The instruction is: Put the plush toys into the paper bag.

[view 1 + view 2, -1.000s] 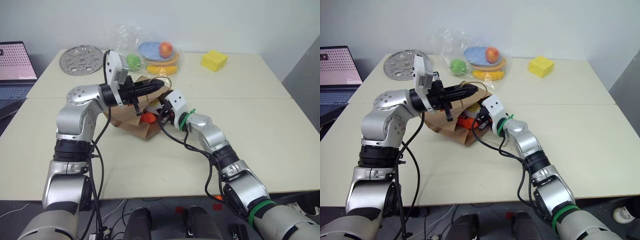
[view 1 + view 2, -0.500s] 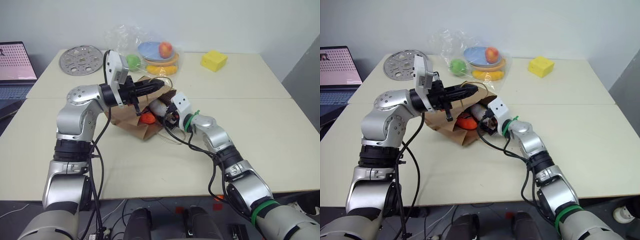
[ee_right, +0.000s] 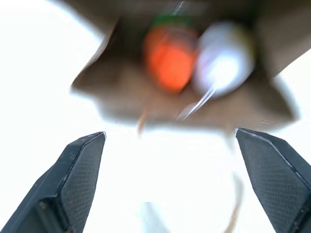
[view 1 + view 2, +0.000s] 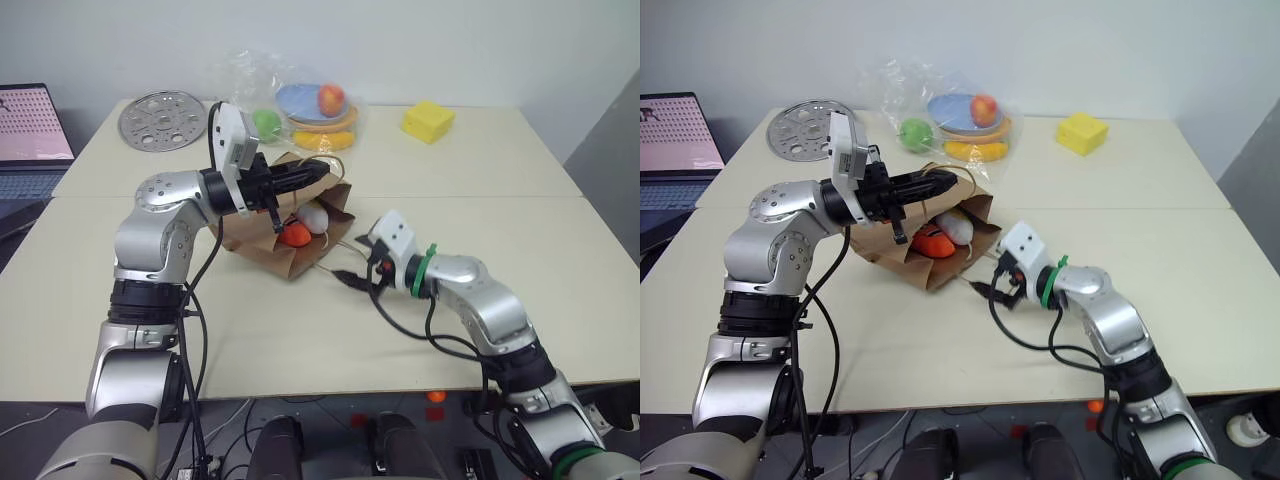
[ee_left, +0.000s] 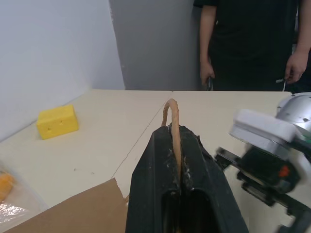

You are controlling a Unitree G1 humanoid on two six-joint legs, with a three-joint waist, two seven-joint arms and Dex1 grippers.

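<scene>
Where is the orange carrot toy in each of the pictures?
Left eye view: the carrot toy lies in the mouth of the paper bag, left of the white egg toy.
Right eye view: the same spot, mid-picture.
Left wrist view: not in it.
Right wrist view: in the upper middle, inside the bag's mouth.
Shared landmark: the white egg toy, right beside the carrot in three views.

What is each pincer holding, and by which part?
Left pincer is shut on the paper bag by its loop handle. Right pincer is open, holding nothing.
</scene>
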